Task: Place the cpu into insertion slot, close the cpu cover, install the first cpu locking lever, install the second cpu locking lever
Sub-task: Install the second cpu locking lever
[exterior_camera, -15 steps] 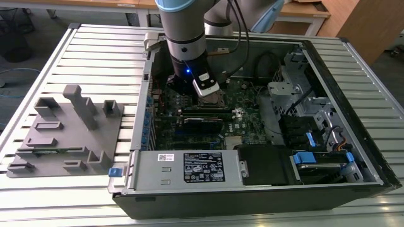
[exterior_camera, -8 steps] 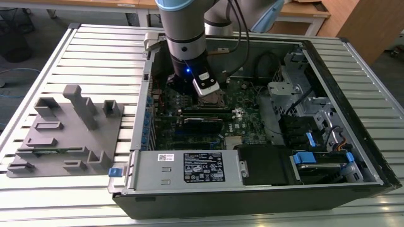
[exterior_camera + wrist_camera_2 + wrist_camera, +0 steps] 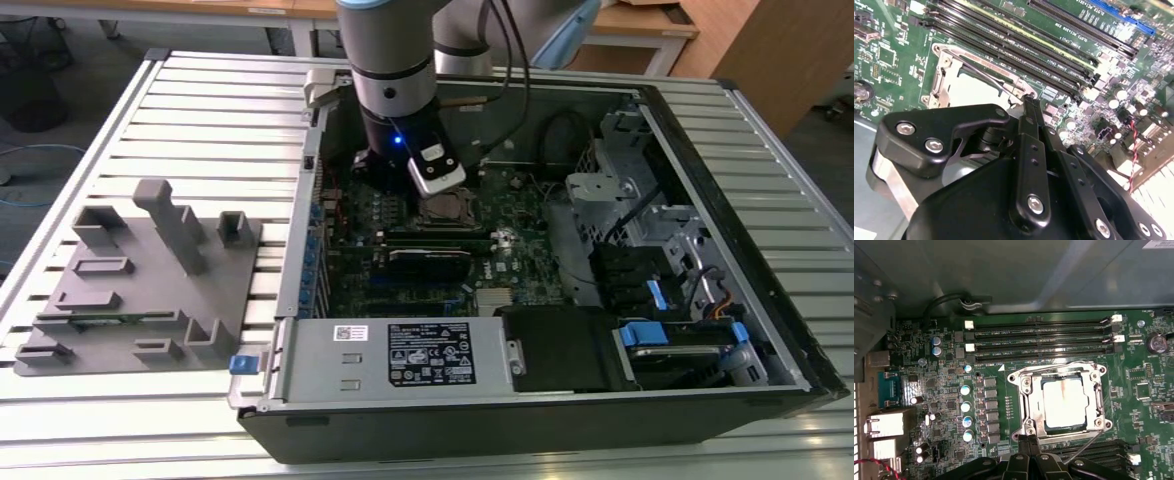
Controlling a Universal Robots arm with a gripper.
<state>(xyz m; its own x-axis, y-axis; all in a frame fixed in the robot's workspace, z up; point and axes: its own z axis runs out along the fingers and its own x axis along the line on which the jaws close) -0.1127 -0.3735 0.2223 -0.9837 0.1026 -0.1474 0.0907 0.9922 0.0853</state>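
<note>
Stage: cpu (image 3: pixel 1063 402) seated in the socket, cpu cover (image 3: pixel 1099 400) folded down flat around it, silver-tan top showing through the window.
Levers: one thin wire lever (image 3: pixel 1083 447) seen slanting off the socket's corner toward the gripper, apparently not latched; state of the other lever cannot be made out.
Left to do, judged: locking of at least this lever.
Gripper (image 3: pixel 1027 439): poised at the socket's edge, fingertips drawn together into a narrow tip, nothing visibly gripped; tip just beside the lever's end, contact not certain.
Location: socket on the green motherboard (image 3: pixel 527 215) inside the open computer case (image 3: pixel 747 300), under the arm's wrist in the exterior view, between two banks of memory slots (image 3: pixel 1044 335).
Orientation: chip lying flat, face up, edges square to the slots; near-square outline, no clear long axis.
</note>
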